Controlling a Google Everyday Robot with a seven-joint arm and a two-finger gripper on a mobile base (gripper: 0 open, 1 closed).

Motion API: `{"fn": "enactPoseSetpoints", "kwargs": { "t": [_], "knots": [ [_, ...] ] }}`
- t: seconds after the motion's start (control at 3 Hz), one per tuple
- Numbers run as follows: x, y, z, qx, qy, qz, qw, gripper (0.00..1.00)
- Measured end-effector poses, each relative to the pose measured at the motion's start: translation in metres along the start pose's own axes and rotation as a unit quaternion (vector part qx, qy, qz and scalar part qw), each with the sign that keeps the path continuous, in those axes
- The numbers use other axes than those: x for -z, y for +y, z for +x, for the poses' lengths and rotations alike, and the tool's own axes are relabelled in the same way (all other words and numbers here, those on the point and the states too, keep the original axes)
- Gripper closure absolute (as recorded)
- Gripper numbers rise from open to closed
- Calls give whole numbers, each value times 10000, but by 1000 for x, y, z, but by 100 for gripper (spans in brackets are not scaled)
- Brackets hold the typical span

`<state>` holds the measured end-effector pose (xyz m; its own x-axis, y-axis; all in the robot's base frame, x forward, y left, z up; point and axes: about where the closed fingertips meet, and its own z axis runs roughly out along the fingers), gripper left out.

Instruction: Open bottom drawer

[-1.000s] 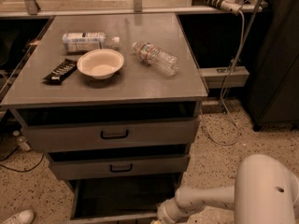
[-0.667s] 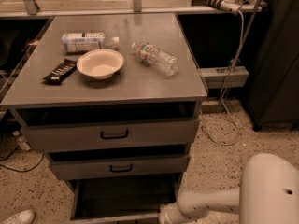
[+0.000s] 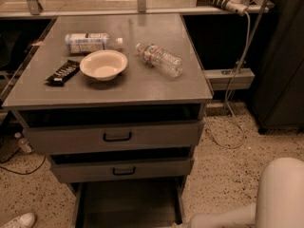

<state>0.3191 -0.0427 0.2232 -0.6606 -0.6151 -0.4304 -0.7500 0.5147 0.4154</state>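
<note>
Already open grey bottom drawer, dark inside; pincer by its right wall.

— What's on the bench from where you sit?

— I see a grey bench top carrying four things. A white bowl stands upright toward the front left. Just left of it lies a dark wrapped bar, close to the left edge. Behind the bowl a white-labelled bottle lies on its side, cap pointing right. To the bowl's right a clear plastic water bottle lies angled, apart from the bowl.

— And the tool?

— Below my view's bottom edge, beyond the arm low on the right.
</note>
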Motion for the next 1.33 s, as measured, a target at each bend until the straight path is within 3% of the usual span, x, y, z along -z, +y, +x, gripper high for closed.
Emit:
{"fn": "enactPoseSetpoints", "kwargs": {
  "t": [0.67,1.0,1.33],
  "knots": [
    [-4,-8,-7,162,174,-71,9997,0],
    [-6,-6,10,211,636,-304,9973,0],
    [-3,-3,17,194,752,-358,9963,0]
  ]
}}
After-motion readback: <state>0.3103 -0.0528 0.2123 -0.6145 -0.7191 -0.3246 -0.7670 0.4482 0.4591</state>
